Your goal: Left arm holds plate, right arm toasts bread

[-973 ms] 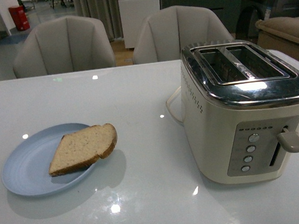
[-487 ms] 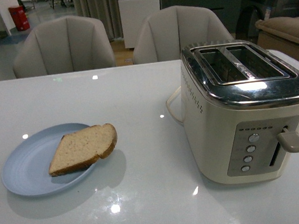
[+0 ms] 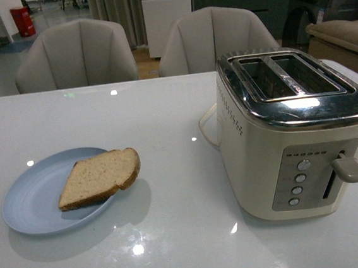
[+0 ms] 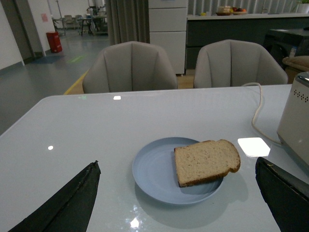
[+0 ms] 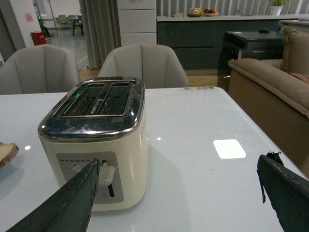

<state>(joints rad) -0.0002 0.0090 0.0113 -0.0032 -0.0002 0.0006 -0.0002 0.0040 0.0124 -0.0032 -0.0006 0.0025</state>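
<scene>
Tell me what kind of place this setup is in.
Likely the dining area of an open-plan home or a mock-up of one: a glossy white table with two upholstered chairs pulled up, a cream toaster on it, and a sofa beside it.

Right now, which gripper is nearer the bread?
Left. The left gripper hangs open facing the bread on the plate; the right gripper faces the toaster, the bread off to one side.

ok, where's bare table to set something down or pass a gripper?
Widest bare table: behind the plate, toward the chairs. Also the strip between the bread and the toaster, and the near edge in front of both. Tight spot: the toaster's cord loops out on its plate-facing side.
</scene>
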